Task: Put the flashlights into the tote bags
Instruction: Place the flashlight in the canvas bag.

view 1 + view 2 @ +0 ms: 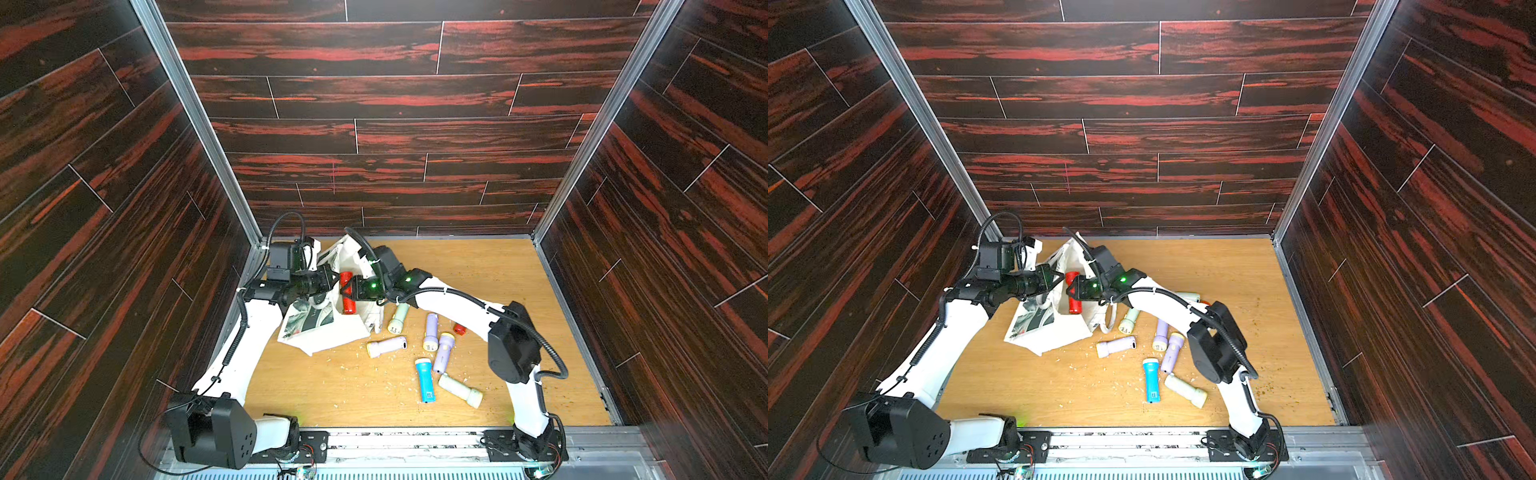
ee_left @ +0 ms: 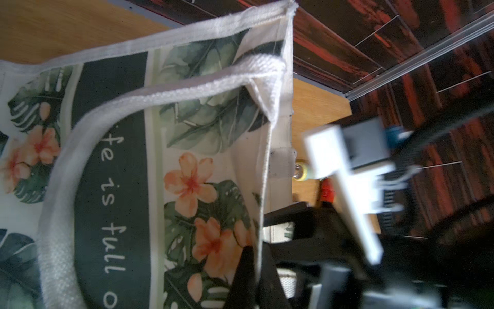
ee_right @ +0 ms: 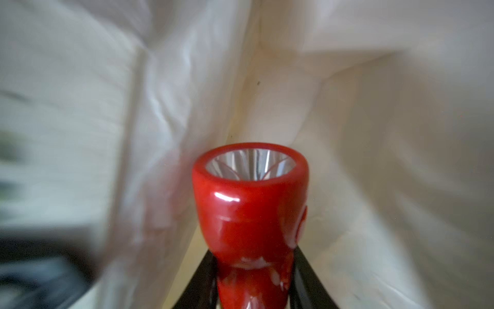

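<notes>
Red flashlight [image 3: 250,214] is filling the right wrist view, and the right claw [image 3: 254,278] is grasping it by the barrel, black fingers [image 3: 203,283] pressing on either side, lens pointing into pale cloth folds. Opposite, the left claw [image 2: 256,267] is clenching on the rim of the tote bag [image 1: 332,338], holding that edge raised above the desk [image 1: 332,395], with the leaf-and-flower print facing its camera. In both top views the held flashlight is hanging over the bag's open mouth, between the two claws. Farther out, loose flashlights are lying on the desk near the bag: a lavender flashlight [image 1: 386,346], a lavender pair [image 1: 444,352] side by side, a pale green flashlight [image 1: 399,318], a blue flashlight [image 1: 424,380], a cream flashlight [image 1: 460,390], and a second red one [image 1: 459,329] showing partly behind the right arm.
</notes>
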Robot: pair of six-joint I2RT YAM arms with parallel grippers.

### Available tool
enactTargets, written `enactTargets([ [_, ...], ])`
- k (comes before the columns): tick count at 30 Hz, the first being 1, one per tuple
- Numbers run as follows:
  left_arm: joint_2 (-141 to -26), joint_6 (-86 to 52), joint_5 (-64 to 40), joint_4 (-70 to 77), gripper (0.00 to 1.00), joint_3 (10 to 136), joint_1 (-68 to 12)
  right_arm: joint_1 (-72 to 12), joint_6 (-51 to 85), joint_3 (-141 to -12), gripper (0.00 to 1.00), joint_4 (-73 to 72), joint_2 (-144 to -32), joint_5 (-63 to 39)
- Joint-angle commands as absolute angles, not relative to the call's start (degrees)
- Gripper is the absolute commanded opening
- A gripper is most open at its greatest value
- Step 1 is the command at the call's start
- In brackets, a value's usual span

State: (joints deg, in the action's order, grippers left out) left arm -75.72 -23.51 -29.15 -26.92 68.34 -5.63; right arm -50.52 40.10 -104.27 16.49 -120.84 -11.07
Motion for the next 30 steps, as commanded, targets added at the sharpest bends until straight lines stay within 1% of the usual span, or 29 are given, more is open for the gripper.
enactTargets([
  [1,-74.3,-24.4,-33.3,-23.3,0.00,68.3,-5.6,-51.3,41.1,-107.0,0.00,17.5,-124.3,-12.0],
  [11,-74.4,-26.1,-36.4,-21.6,0.00,68.9,-5.6,-51.5,47.6,-108.6,0.00,17.4,-129.3,-14.3],
  [15,-73.6,-26.4,-35.7,-21.0,0.00,68.1,-5.6,-51.5,51.0,-108.5,0.00,16.4,-131.4,-15.3],
  [22,-73.5,-26.7,-37.8,-20.0,0.00,67.9,-5.6,-51.5,53.5,-109.8,0.00,15.8,-135.2,-16.5],
  [30,-73.4,-25.8,-37.1,-20.2,0.00,67.7,-5.6,-51.5,55.0,-110.9,0.00,22.4,-137.8,-13.8],
])
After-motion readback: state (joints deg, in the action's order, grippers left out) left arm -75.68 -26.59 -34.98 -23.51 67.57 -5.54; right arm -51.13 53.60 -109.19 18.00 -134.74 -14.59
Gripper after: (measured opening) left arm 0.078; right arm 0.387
